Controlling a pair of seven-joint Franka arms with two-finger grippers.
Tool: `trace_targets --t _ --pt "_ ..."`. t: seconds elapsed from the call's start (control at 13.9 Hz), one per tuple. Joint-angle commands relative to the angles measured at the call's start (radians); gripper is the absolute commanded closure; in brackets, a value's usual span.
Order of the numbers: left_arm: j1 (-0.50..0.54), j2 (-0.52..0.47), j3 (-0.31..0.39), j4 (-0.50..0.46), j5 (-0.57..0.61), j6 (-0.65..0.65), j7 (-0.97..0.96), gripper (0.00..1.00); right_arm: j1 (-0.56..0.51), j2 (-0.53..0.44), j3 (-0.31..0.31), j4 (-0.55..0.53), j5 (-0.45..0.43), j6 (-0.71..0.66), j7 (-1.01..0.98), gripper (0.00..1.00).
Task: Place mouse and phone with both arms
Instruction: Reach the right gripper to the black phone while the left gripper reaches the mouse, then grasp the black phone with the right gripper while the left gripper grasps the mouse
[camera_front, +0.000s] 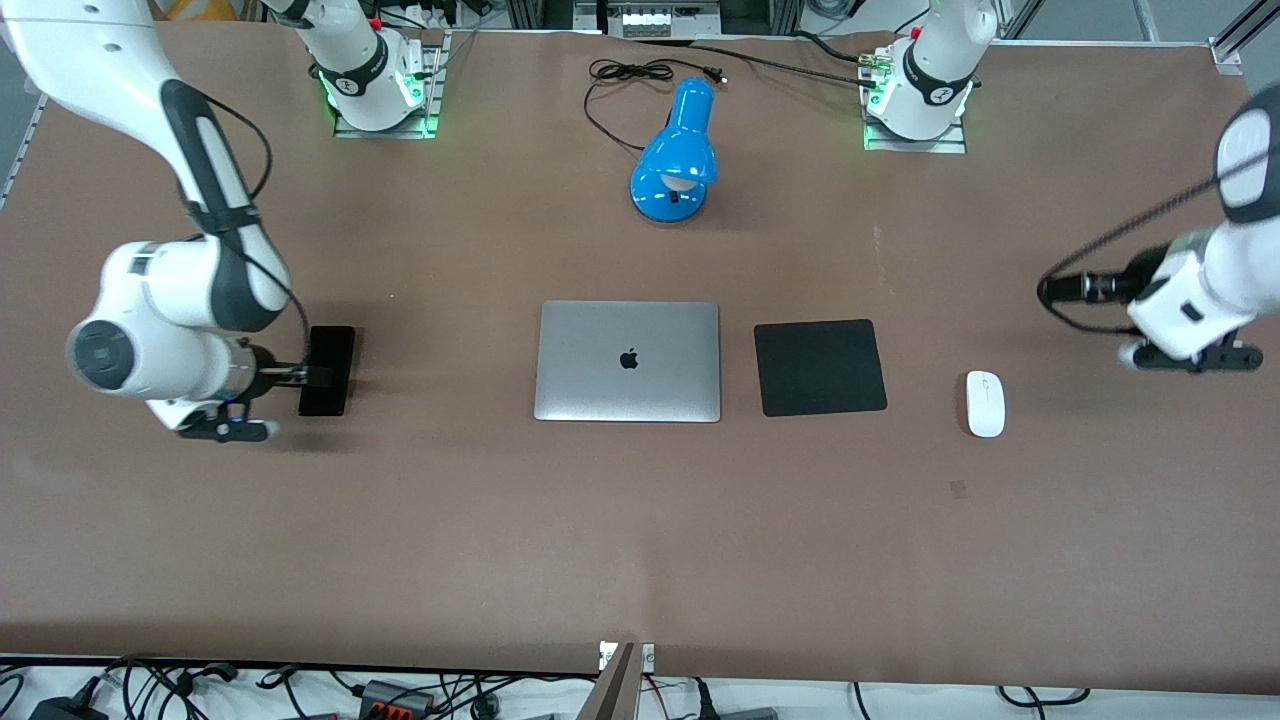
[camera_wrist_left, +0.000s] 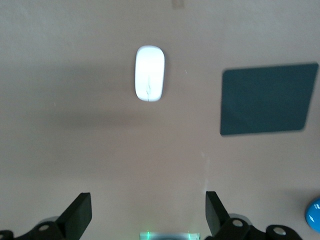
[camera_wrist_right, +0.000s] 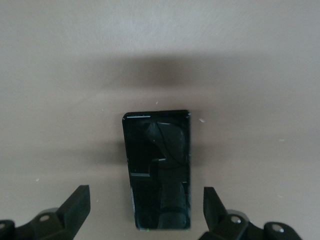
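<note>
Right gripper (camera_wrist_right: 145, 212) – fingers spread, released – hung over phone (camera_front: 327, 370), whole phone in right wrist view. Left gripper (camera_wrist_left: 147, 215), fingers spread – clear of mouse (camera_front: 985, 403) beside black pad (camera_front: 820, 367); laptop (camera_front: 628, 361) mid-bench (camera_front: 640, 540).

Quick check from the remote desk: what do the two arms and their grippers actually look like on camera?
Both arms are glossy white with dark grey joint bands and thin black cables along them. The right arm and left arm end in black two-finger grippers: right gripper, left gripper. Their bases glow green.
</note>
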Motion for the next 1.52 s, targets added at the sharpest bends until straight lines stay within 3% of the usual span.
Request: trace_targets --t 0.0,0.36,0.51,0.65,0.94,1.01,1.08,1.15,1.23,1.3,1.44 --pt "0.007 0.012 -0.001 -0.114 0.008 0.208 0.028 0.00 -0.001 -0.023 -0.004 -0.118 0.005 0.119 0.010 0.00" --pt "0.013 0.024 -0.004 -0.414 0.008 0.753 0.174 0.00 -0.004 0.003 -0.004 -0.133 -0.001 0.150 0.007 0.00" --pt "0.013 0.074 -0.004 -0.513 0.007 0.972 0.206 0.00 -0.004 0.012 -0.005 -0.172 -0.001 0.217 0.002 0.00" --pt "0.031 0.163 -0.004 -0.533 0.007 1.140 0.249 0.00 -0.007 0.017 -0.007 -0.183 -0.002 0.233 -0.004 0.00" --pt "0.034 0.240 -0.006 -0.553 0.008 1.254 0.261 0.00 -0.013 0.023 -0.008 -0.184 -0.005 0.248 -0.013 0.01" --pt "0.034 0.246 -0.006 -0.556 0.008 1.257 0.263 0.00 -0.013 0.023 -0.008 -0.187 -0.005 0.250 -0.023 0.25" --pt "0.034 0.248 -0.006 -0.562 0.007 1.259 0.261 0.09 -0.013 0.021 -0.008 -0.187 -0.005 0.250 -0.023 0.53" --pt "0.033 0.248 -0.006 -0.568 0.008 1.259 0.263 0.26 -0.012 0.018 -0.007 -0.183 -0.004 0.249 -0.021 0.72" --pt "0.033 0.248 -0.007 -0.567 0.008 1.259 0.261 0.41 -0.004 0.017 -0.002 -0.175 -0.004 0.245 -0.007 0.81" --pt "0.033 0.246 -0.007 -0.567 0.007 1.259 0.261 0.52 0.020 0.018 0.001 -0.154 0.001 0.244 0.002 0.84" --pt "0.033 0.239 -0.007 -0.559 0.007 1.257 0.261 0.62 0.111 0.023 0.010 -0.089 0.013 0.239 0.060 0.84"
